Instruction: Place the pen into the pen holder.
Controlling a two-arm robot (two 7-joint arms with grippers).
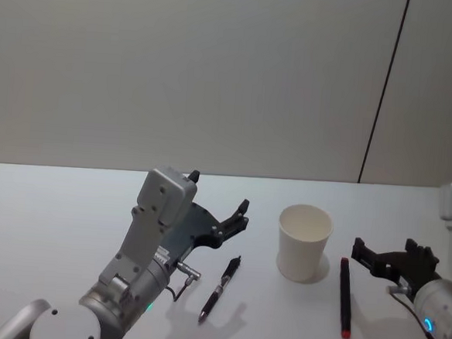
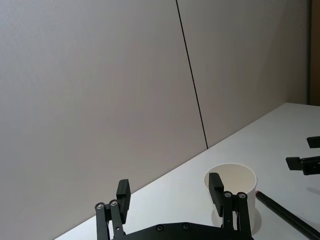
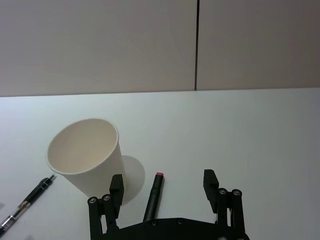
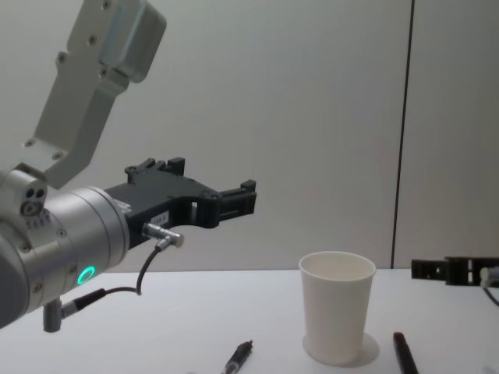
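Observation:
The pen holder (image 1: 304, 241), a plain white paper cup, stands upright on the white table (image 1: 51, 227). A black click pen (image 1: 219, 289) with a clear section lies to its left. A black pen with a red end (image 1: 344, 296) lies to its right. My left gripper (image 1: 220, 192) hovers open above the table, left of the cup and above the click pen. My right gripper (image 1: 383, 249) is open and low, just right of the red-ended pen. In the right wrist view, that pen (image 3: 154, 197) lies between the open fingers (image 3: 116, 186), with the cup (image 3: 85, 155) beside it.
A grey wall with a dark vertical seam (image 1: 383, 87) rises behind the table. The chest view shows the cup (image 4: 337, 315) between the click pen (image 4: 238, 358) and the red-ended pen (image 4: 404, 354), with the left gripper (image 4: 214, 183) raised well above them.

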